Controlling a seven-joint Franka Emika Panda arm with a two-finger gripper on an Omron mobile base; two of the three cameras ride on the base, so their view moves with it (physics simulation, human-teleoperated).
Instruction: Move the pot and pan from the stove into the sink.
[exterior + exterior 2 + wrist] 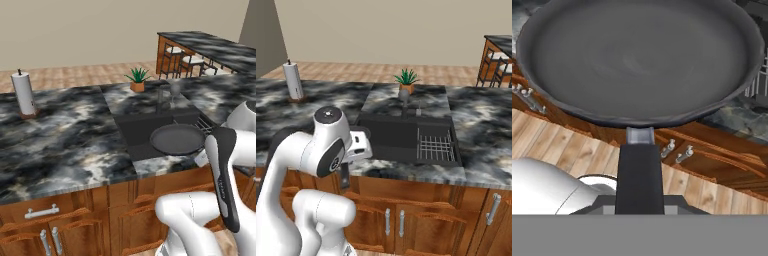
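My gripper (639, 204) is shut on the long black handle of the pan (637, 60), a round, shallow, dark grey frying pan that spreads across the hand view. From the left base view the pan (177, 139) hangs level over the front right part of the sink (135, 127), just above its front rim, while my white forearm covers the hand. The sink (386, 134) is a dark basin sunk in the marbled counter, with a wire rack (436, 145) in its right part. The pot and the stove are out of view.
A faucet (161, 100) stands behind the basin, with a small potted plant (137, 80) beyond it. A paper towel roll (23, 95) stands far left on the counter (65, 135). Wooden cabinets (75, 220) run below. Bar stools (182, 60) stand at a second counter behind.
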